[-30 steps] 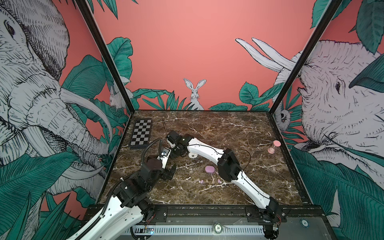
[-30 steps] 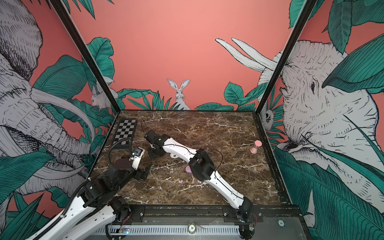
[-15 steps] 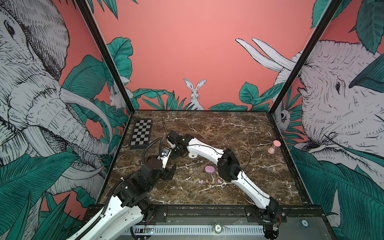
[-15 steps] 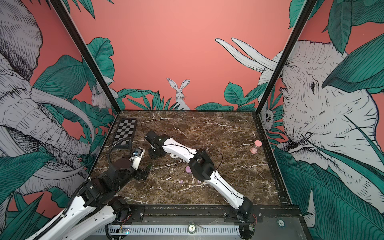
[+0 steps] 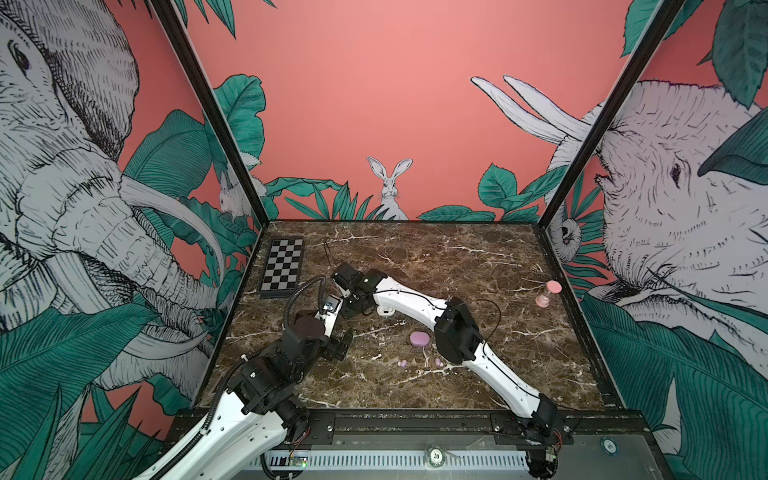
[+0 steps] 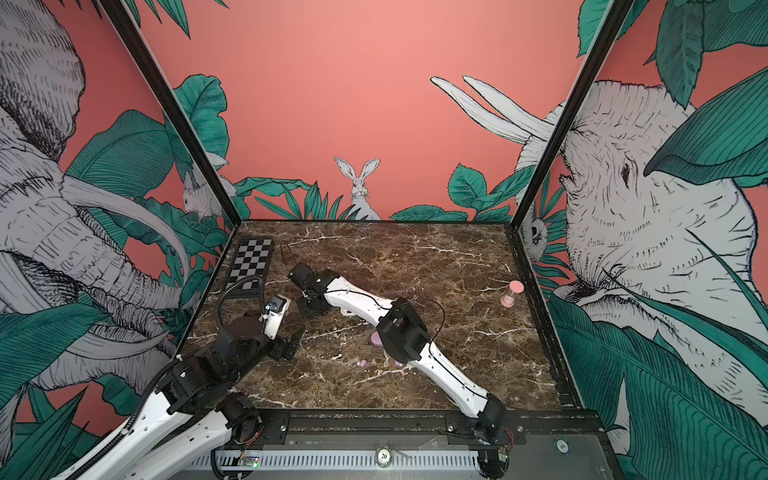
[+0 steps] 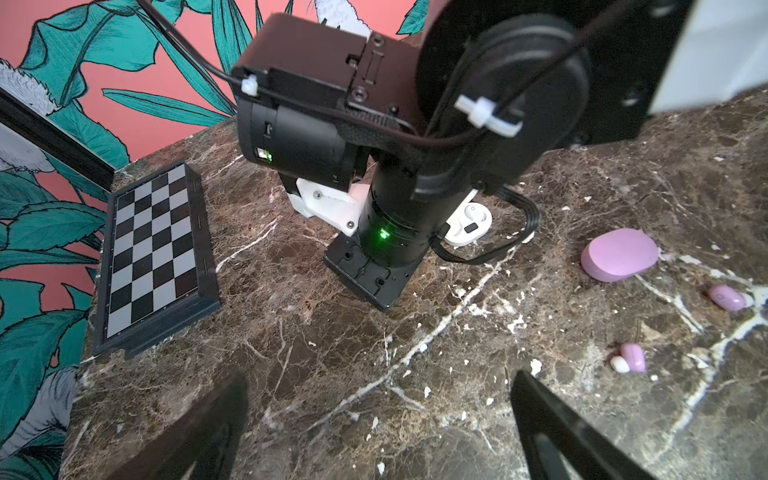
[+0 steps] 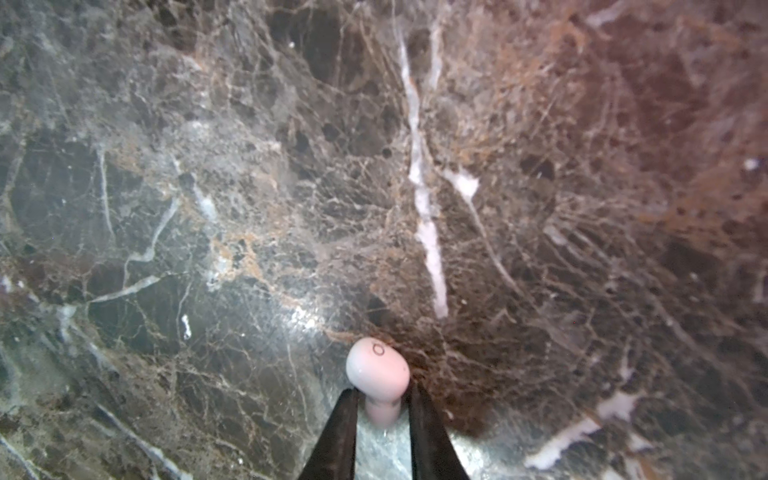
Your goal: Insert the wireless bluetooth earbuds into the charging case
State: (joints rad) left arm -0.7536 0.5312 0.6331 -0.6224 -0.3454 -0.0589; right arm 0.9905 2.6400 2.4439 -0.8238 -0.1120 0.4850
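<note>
White case (image 7: 471,218) peeks out, mostly hidden behind the right arm (image 7: 390,232). Right fingers (image 8: 340,432) run off the frame edge, flanking the white earbud (image 8: 377,370) stem; whether they pinch it, can't tell.

Bright, even light; wrist pics soft (some glare).

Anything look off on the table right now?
Nothing is spilled or broken. One oddity: the lilac case lies shut while a lilac earbud and a second lilac earbud sit loose beside it. The white case is open.
</note>
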